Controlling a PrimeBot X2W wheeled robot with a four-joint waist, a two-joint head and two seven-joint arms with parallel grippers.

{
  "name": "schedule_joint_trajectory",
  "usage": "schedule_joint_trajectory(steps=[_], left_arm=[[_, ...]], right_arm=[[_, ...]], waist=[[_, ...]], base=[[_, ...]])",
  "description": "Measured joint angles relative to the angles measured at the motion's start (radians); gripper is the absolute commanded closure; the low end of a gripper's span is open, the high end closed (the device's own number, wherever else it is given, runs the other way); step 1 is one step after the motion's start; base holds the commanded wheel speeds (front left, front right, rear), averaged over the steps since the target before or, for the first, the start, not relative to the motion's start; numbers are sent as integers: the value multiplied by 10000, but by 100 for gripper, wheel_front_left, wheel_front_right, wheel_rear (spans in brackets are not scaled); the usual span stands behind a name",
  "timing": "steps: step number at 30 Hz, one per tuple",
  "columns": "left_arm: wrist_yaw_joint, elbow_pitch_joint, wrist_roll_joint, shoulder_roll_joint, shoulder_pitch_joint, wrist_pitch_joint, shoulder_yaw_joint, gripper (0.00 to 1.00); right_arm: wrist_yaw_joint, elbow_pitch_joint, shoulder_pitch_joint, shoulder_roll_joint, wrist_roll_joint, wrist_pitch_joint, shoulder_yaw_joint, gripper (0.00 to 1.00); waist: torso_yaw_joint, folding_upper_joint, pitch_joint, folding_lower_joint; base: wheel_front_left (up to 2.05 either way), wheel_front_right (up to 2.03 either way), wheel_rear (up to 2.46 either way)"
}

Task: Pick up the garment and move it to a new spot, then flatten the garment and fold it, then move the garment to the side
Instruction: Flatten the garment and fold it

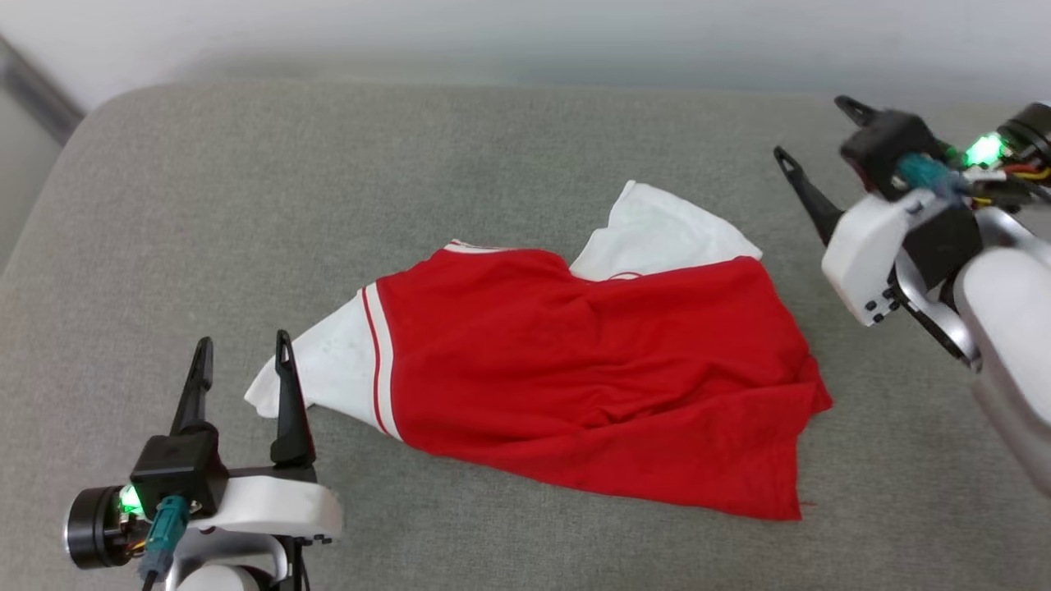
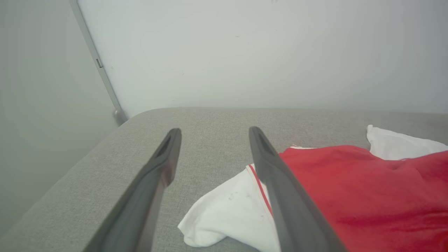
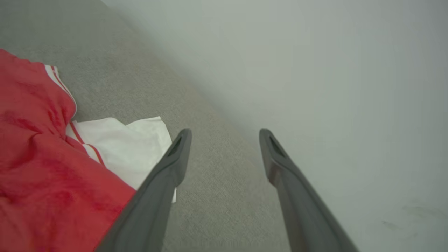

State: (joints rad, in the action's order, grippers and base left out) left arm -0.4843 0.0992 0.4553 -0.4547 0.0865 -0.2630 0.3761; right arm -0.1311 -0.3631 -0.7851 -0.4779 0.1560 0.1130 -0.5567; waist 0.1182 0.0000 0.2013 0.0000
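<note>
This is a plain indoor room, set up sparsely. It looks more like a test space than a lived-in home, though that can't be settled. The work surface is a grey woven pad [image 1: 164,205] with a rounded corner, upholstered like a sofa seat or mattress. A bare pale wall [image 2: 245,52] stands right behind it, and a grey strip [image 2: 101,70] runs up the wall by the pad's corner. The garment [image 1: 575,369] lying on the pad is a household touch.

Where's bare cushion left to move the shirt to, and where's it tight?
Bare cushion runs between the garment and the back wall, and far left. Tight: open left gripper by the white sleeve, open right gripper at right.
</note>
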Motion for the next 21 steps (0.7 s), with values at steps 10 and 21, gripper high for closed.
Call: schedule_joint_trajectory(steps=[10, 21], left_arm=[[1223, -163, -1252, 1553, 253, 0, -915, 0], [2426, -360, -2207, 3003, 884, 0, -1574, 0]], right_arm=[[-2, -652, -3325, -1281, 5212, 5390, -4140, 0], [0, -2080, -4828, -1269, 6959, 7256, -5787, 0]], waist=[[495, 0, 1111, 0], [1220, 0, 2557, 1]], base=[[0, 0, 0], [0, 0, 0]])
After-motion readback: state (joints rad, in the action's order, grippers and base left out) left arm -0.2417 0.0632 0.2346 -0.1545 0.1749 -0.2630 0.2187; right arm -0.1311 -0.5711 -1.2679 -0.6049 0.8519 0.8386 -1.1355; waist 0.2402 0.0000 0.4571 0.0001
